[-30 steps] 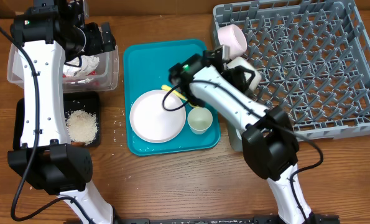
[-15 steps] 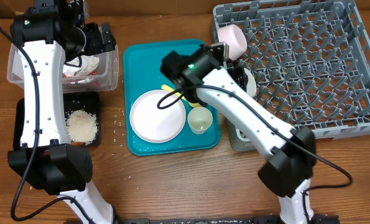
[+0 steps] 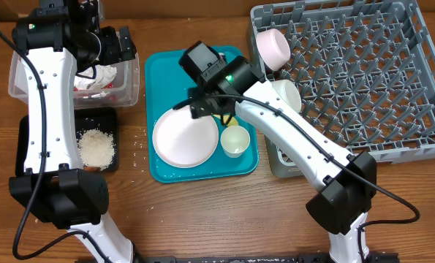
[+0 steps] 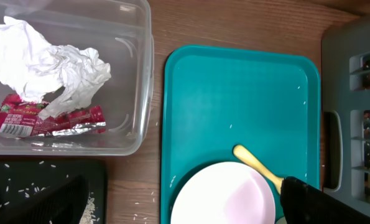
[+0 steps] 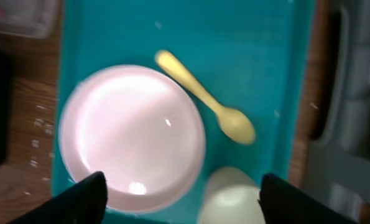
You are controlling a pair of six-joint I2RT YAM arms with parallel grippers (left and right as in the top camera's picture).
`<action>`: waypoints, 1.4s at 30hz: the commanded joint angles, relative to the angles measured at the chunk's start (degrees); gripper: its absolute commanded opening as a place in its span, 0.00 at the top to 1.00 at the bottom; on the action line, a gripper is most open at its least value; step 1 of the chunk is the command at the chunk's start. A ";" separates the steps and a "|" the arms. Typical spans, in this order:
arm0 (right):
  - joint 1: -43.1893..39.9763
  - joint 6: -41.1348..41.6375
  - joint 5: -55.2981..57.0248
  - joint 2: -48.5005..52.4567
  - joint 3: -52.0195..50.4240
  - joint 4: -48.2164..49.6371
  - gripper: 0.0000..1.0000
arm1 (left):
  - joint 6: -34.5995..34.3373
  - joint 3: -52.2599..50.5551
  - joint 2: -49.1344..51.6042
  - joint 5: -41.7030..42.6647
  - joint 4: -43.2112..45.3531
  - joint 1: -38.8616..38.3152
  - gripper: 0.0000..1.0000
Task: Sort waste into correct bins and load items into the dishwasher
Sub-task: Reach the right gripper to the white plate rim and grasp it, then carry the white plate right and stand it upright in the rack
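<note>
Right gripper (image 5: 183, 186) hung over the teal tray (image 4: 234, 93), fingers spread wide. Below it the yellow spoon (image 5: 203, 96) lay diagonal, handle far-left, bowl end near-right, just beside the plate (image 5: 132, 134) rim and just far of the small cup (image 5: 231, 196). I couldn't tell if the spoon touched the plate. Plate and cup crowded the tray's near half. Open room was the far half and the strip by the right lip, with the grey rack (image 3: 363, 80) edge close beyond. Pink bowl (image 3: 272, 45) and white bowl (image 3: 286, 93) sat at the rack's left side. Left gripper (image 4: 183, 186) was by the clear tub (image 4: 144, 74), fingers apart. Inside the tub, the napkin (image 4: 48, 59) lay on the red wrapper (image 4: 41, 121). Rice (image 3: 96, 146) sat in the black tray (image 3: 109, 115). Overhead, my right arm covered most of the spoon. The right wrist view showed it whole but blurred, and the left showed its handle.
</note>
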 commanded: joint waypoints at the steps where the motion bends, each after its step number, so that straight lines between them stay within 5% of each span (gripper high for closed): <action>1: -0.15 -8.15 -4.87 0.72 -3.72 5.49 0.26 | -0.98 0.92 -0.42 0.90 0.02 -0.13 0.00; 3: -0.15 -10.91 -5.05 1.70 -6.36 9.25 0.40 | -0.98 0.92 -0.42 0.90 0.02 -0.13 0.00; 17: -2.56 -13.40 -6.56 4.44 -23.65 27.61 0.53 | -0.98 0.92 -0.42 0.90 0.02 -0.13 0.00; 29: -2.58 -12.98 -9.99 7.74 -23.78 27.41 0.68 | -0.98 0.92 -0.42 0.90 0.02 -0.13 0.00; 42: -3.13 -13.00 -10.84 7.37 -19.17 24.57 0.96 | -0.98 0.92 -0.42 0.90 0.02 -0.13 0.00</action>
